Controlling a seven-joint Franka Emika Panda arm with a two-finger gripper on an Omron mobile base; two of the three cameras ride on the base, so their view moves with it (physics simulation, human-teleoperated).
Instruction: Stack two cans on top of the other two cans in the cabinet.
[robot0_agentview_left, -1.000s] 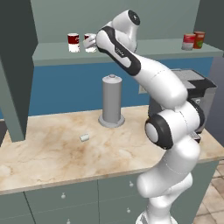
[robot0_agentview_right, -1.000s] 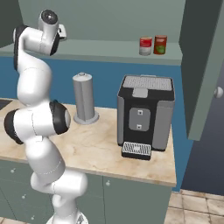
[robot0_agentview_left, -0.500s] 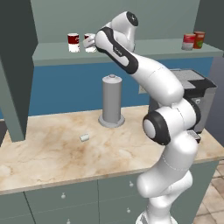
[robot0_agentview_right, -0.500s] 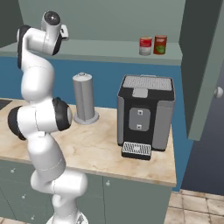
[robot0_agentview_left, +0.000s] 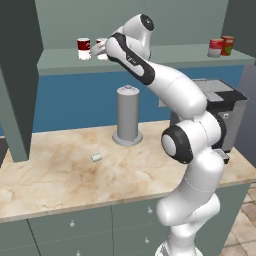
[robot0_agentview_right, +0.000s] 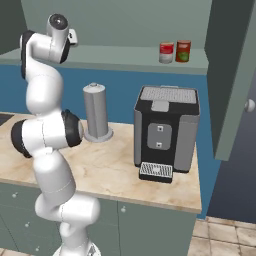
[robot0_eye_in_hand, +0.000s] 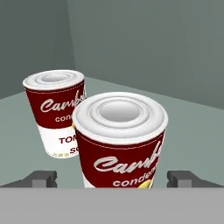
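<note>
Reaching up to the left end of the cabinet (robot0_agentview_left: 150, 57) shelf, the arm holds its tool (robot0_eye_in_hand: 118, 179) right in front of a red-and-white soup can (robot0_eye_in_hand: 119, 140). In the hand view the two dark fingertips (robot0_eye_in_hand: 41, 178) stand wide apart, one on each side of this near can, so the tool is open and holds nothing. The can stands straight up on the shelf, its long side going up and down, and it sits right between the fingertips, a bit ahead of them. That is what the next move turns on: the can lies straight ahead of the tool, so I think the tool needs to slide a little more forward and then close on the can's round sides. A second soup can (robot0_eye_in_hand: 56, 113) stands just beside the first, behind it and to the left in the hand view. They look very close, and I cannot tell if they touch, so the left fingertip could bump the second can as it goes in. Far along the shelf, at the right end, stand the other two cans, a red can with a pale top (robot0_agentview_left: 216, 47) and an orange-red can (robot0_agentview_left: 227, 45), side by side. No can is stacked yet, so the job looks like it is only at its start.
</note>
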